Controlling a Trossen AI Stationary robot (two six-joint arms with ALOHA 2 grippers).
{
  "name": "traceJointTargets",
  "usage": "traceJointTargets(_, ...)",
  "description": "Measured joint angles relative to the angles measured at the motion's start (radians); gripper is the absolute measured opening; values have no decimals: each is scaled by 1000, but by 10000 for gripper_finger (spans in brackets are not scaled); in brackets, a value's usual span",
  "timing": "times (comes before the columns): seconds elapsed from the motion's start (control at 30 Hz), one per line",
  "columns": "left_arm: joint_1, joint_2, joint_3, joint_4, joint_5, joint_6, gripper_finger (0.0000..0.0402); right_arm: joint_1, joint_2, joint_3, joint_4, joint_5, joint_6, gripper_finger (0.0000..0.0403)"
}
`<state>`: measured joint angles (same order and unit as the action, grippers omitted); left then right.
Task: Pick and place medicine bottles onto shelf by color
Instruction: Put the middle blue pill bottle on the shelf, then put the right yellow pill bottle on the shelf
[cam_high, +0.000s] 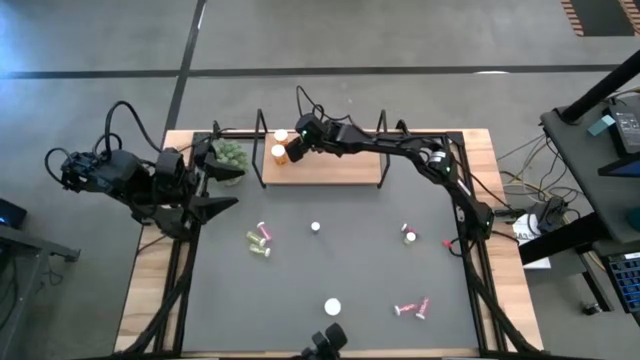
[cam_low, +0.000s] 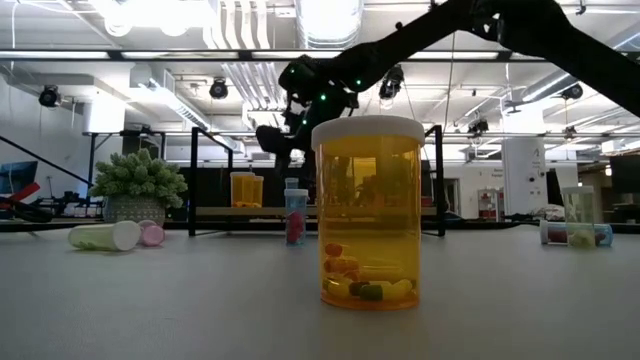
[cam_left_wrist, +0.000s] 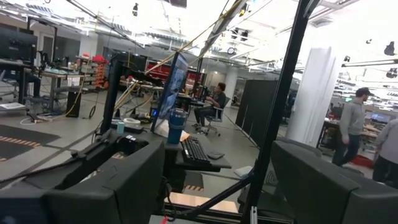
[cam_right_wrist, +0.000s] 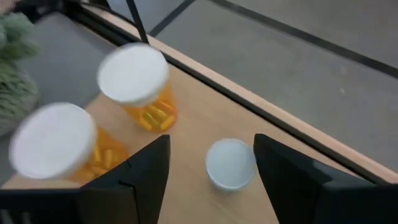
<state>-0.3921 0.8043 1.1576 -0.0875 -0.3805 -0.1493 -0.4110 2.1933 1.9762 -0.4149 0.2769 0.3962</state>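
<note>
While the left gripper (cam_high: 222, 203) waits open by the table's edge, the right gripper (cam_high: 293, 140) hangs open over the shelf (cam_high: 330, 170), beside two orange bottles (cam_right_wrist: 140, 87).

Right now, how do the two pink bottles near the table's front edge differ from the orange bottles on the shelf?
The pink bottles lie on their sides on the dark mat; the orange bottles stand upright on the shelf. Pink ones are slimmer, orange ones wider. The open right gripper is at the orange ones; no gripper is near the pink ones. Both have white caps.
</note>
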Motion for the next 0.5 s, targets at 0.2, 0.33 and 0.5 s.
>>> traceJointTargets(0.2,0,0,0,0,0,0,279,1,-44,0,-28,-19,4,232)
traceJointTargets(0.33,0,0,0,0,0,0,279,5,-103,0,-138,-74,8,233)
traceJointTargets(0.5,0,0,0,-11,0,0,279,43,-186,0,-281,-142,-26,233)
